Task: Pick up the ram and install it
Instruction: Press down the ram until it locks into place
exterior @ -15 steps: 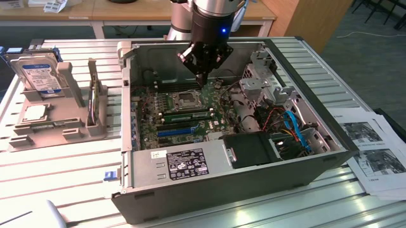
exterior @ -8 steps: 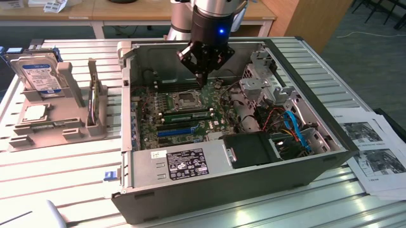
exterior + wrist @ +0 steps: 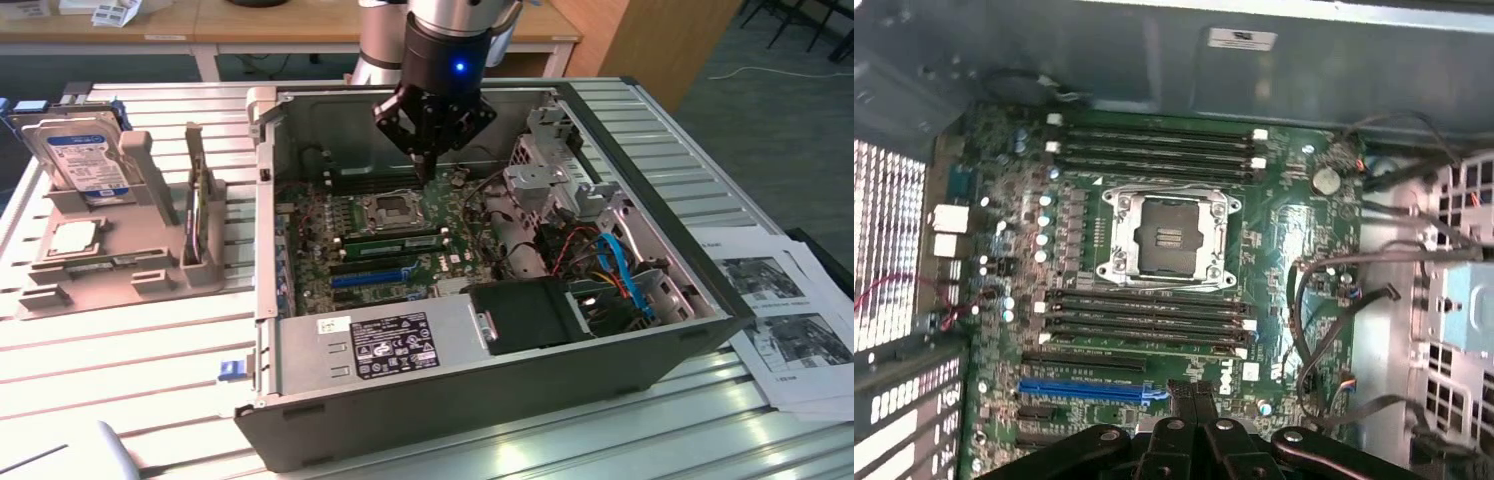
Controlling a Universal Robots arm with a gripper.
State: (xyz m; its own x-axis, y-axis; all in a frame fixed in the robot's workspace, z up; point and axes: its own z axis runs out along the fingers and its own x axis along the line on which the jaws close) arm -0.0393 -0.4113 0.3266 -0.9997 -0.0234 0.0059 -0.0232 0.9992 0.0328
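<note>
My gripper [image 3: 424, 168] hangs inside the open computer case [image 3: 694, 300], above the motherboard [image 3: 400, 225] near the CPU socket [image 3: 392, 208]. Its fingers are shut together with nothing between them. A green ram stick [image 3: 387, 243] with dark chips lies seated in the slot bank between the socket and the blue slot [image 3: 374, 277]. In the wrist view the shut gripper [image 3: 1191, 392] points down over the board just beyond the blue slot [image 3: 1089, 391], with the black slot rails [image 3: 1144, 318] and the socket [image 3: 1167, 236] past it.
A grey stand [image 3: 100, 265] at the exterior view's left holds a hard drive [image 3: 87, 160] and a thin board standing on edge [image 3: 200, 215]. Cables [image 3: 614, 265], a drive cage [image 3: 554, 160] and a black box [image 3: 534, 315] crowd the case's right side. Printed papers [image 3: 787, 320] lie at the right.
</note>
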